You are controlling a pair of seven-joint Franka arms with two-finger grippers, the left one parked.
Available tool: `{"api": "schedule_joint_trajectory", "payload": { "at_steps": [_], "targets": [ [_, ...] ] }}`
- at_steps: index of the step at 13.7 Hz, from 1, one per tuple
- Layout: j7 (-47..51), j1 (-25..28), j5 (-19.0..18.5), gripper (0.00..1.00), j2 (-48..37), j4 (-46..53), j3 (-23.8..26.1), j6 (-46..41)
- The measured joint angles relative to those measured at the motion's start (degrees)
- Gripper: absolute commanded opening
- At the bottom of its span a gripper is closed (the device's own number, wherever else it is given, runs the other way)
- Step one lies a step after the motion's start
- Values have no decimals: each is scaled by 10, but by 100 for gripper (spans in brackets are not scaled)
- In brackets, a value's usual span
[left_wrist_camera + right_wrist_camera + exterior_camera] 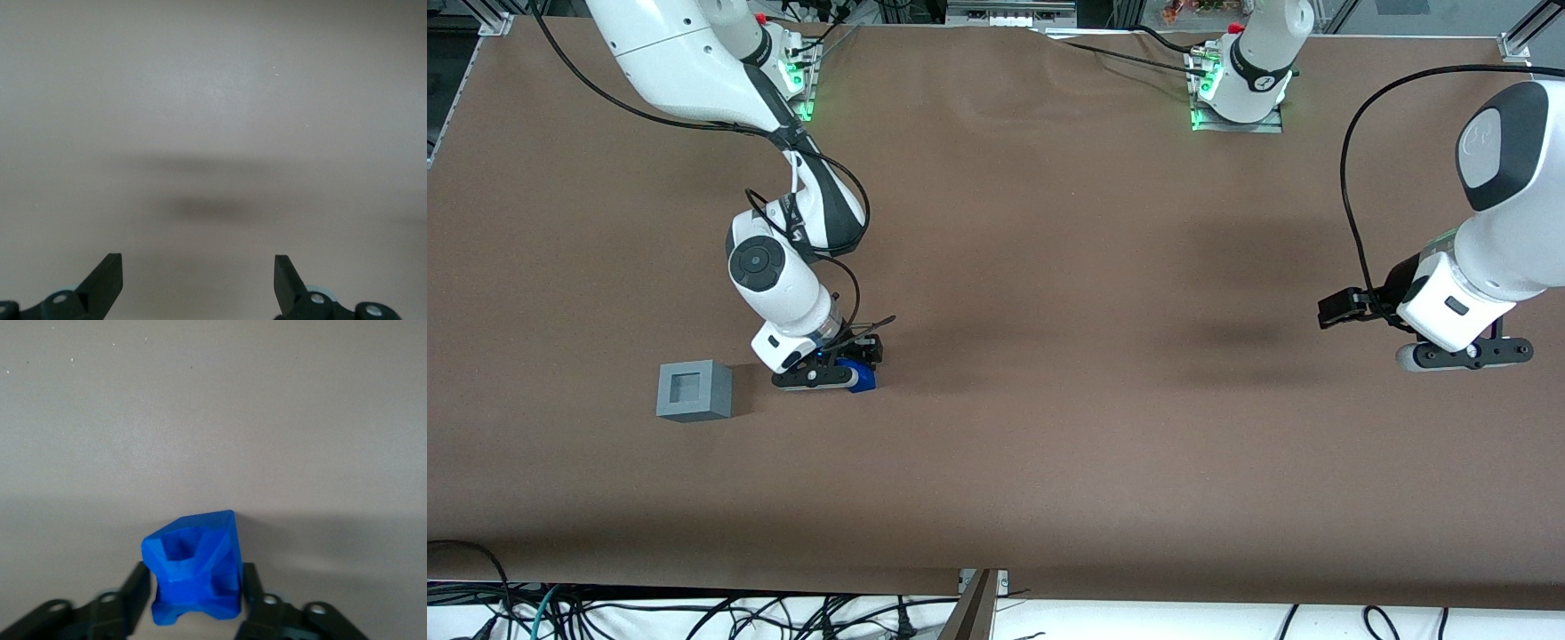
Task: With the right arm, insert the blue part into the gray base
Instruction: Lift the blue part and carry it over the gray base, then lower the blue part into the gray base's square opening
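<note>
The blue part (862, 377) shows in the front view as a sliver of bright blue under the right arm (783, 284), low at the brown table (1049, 444), with the gripper (845, 372) down around it; we count one blue part, one gray base (694, 390) and one working arm here. The gray base stands upright on the table near the gripper, toward the working arm's end, apart from the part, its square recess facing up and holding nothing. We judge the step in hand to be the grasp; from this view we cannot tell whether the part has left the table. In the left wrist view we find none of the task's things, only bare table surface. In the right wrist view the blue part (193, 577) sits between the two black fingers (133, 597), which are closing on its two sides, so we read the gripper (193, 600) as not yet clamped on it; we count two fingers and one part. The part looks tilted between the fingers, one corner turned toward the camera. To do this well, we would lift straight up, carry the part over the recess, square it to the opening, then lower slowly.
</note>
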Motion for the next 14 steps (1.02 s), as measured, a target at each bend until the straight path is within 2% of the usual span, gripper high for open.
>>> {"api": "schedule_joint_trajectory", "payload": {
  "at_steps": [3,6,9,11,14],
  "targets": [
    [-26,-8,-1,23,-1,23,-8,-38],
    [-88,-51,0,23,-16,85,-16,-170],
    [-185,-122,1,23,-47,137,-18,-293],
    [-236,-161,2,23,-63,138,-21,-318],
    [-271,-171,4,23,-69,117,-49,-309]
  ]
}}
